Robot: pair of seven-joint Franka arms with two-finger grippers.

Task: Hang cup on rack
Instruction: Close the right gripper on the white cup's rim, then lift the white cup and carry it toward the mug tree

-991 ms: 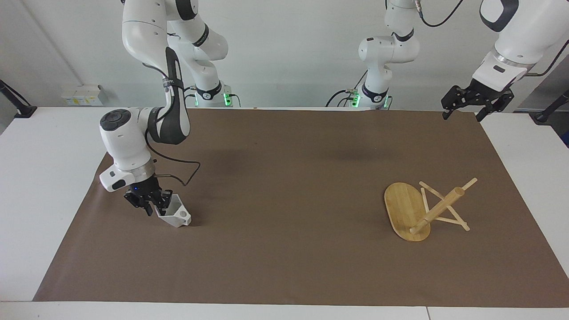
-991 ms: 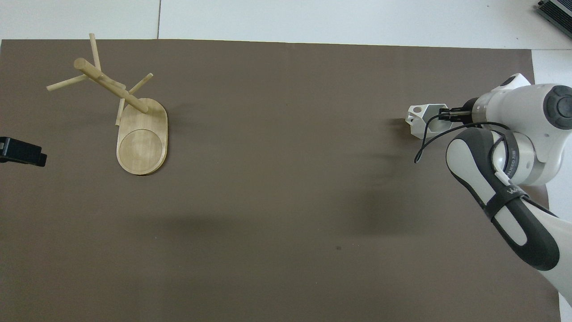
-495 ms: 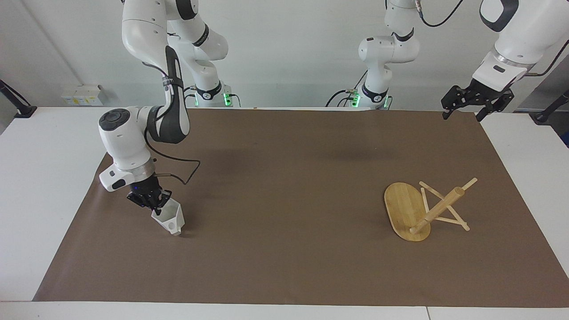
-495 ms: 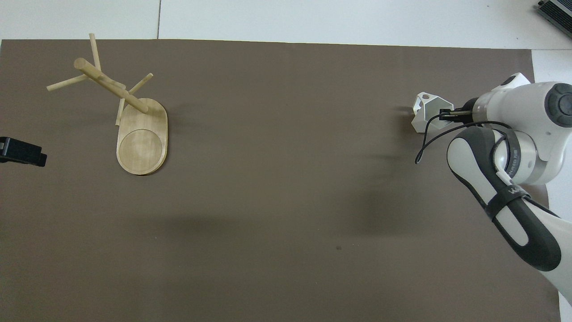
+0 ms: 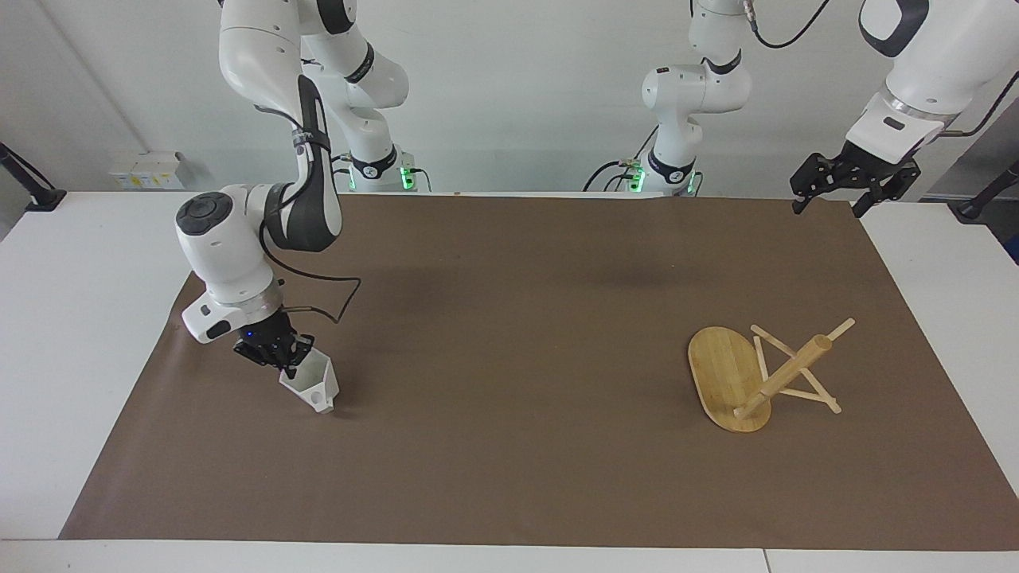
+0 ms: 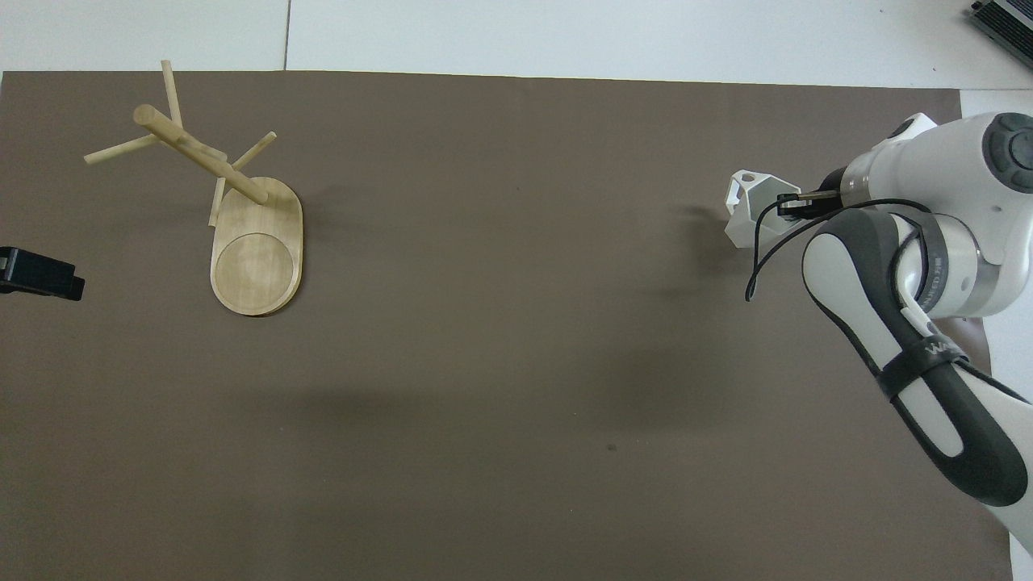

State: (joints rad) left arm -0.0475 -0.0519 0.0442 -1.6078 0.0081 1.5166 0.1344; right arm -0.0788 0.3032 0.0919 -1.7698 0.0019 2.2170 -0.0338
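The white faceted cup [image 5: 312, 383] is in my right gripper [image 5: 288, 364], which is shut on its rim. The cup hangs tilted just above the brown mat at the right arm's end of the table. The cup [image 6: 749, 208] and the right gripper [image 6: 789, 205] also show in the overhead view. The bamboo rack [image 5: 752, 374] is at the left arm's end. It stands upright on its flat base, with its pegs sticking out above the mat. It also shows in the overhead view [image 6: 242, 210]. My left gripper [image 5: 828, 205] waits open, raised over the mat's corner.
The brown mat [image 5: 509, 382] covers most of the white table. Only the left gripper's tip [image 6: 36, 274] shows at the edge of the overhead view.
My right gripper has closed on the cup. It has shifted slightly toward the table's middle. The left arm and the rack have not moved.
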